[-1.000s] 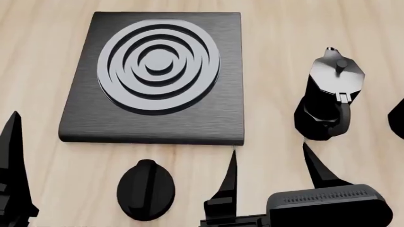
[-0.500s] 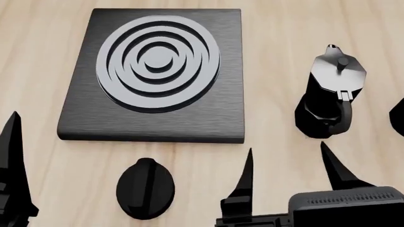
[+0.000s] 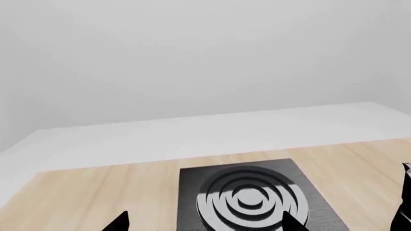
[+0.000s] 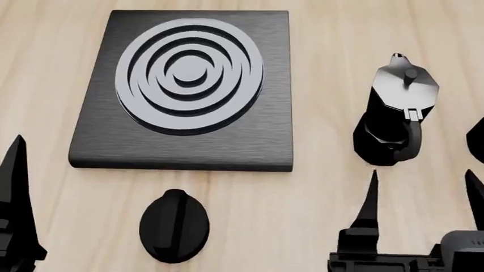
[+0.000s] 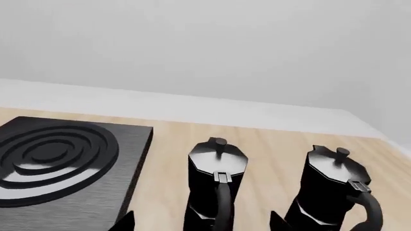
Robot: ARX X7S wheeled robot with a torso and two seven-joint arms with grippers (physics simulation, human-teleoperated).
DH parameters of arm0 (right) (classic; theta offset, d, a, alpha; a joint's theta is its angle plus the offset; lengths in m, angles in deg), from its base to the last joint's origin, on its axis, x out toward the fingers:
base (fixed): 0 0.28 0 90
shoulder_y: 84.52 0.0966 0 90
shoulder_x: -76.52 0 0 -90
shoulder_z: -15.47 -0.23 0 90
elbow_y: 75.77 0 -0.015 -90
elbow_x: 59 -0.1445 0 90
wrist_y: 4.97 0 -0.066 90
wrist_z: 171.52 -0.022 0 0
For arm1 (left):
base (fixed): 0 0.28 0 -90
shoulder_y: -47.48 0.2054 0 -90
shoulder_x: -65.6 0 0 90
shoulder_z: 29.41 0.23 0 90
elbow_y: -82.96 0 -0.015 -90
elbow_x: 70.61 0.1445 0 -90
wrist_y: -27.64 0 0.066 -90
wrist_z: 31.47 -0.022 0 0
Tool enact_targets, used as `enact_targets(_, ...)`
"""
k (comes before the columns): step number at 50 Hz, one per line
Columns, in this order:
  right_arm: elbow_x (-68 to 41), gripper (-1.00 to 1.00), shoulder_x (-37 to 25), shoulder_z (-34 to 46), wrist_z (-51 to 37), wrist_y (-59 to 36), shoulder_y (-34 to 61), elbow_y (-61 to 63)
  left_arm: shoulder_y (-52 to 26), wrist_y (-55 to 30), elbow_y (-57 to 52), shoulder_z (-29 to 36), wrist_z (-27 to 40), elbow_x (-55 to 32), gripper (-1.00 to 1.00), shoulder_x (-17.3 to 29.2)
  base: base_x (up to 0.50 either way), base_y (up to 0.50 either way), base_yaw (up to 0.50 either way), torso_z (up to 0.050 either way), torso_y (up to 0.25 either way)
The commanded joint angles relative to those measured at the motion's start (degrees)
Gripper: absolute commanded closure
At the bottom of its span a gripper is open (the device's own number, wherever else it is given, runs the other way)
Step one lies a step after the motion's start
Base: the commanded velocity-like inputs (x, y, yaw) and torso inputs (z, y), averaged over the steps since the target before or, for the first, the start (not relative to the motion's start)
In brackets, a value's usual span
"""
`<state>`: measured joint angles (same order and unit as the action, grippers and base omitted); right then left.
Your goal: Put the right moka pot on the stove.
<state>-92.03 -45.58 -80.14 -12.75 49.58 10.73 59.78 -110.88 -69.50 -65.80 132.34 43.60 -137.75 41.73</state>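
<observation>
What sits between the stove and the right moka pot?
The other moka pot stands between the stove and the right moka pot, upright on the wooden table, apart from both. The right wrist view shows this.

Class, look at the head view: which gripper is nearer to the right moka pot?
Right. The right gripper sits open just short of the two pots, with the right moka pot barely inside the view's right edge. The left gripper is far off, beyond the stove.

The right moka pot (image 5: 334, 190) stands upright, well apart from the stove (image 4: 185, 141).
</observation>
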Motion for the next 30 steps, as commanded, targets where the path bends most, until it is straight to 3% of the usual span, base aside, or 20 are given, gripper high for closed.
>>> enact_targets(1,-2.03,-1.0,-2.66,-6.07,0.73,0.61,-2.9,0.44,-0.17,0.09,0.11,0.27,0.02,-0.16,-1.0,0.05,0.0,0.0,0.0,0.0,0.0)
enact_targets(30,-5.2,-1.0,-6.97,-18.01,5.94,3.47,-7.64,-6.32,-0.6,0.17,0.32,0.62,0.01,-0.61,-1.0,-0.08,0.0,0.0,0.0,0.0,0.0)
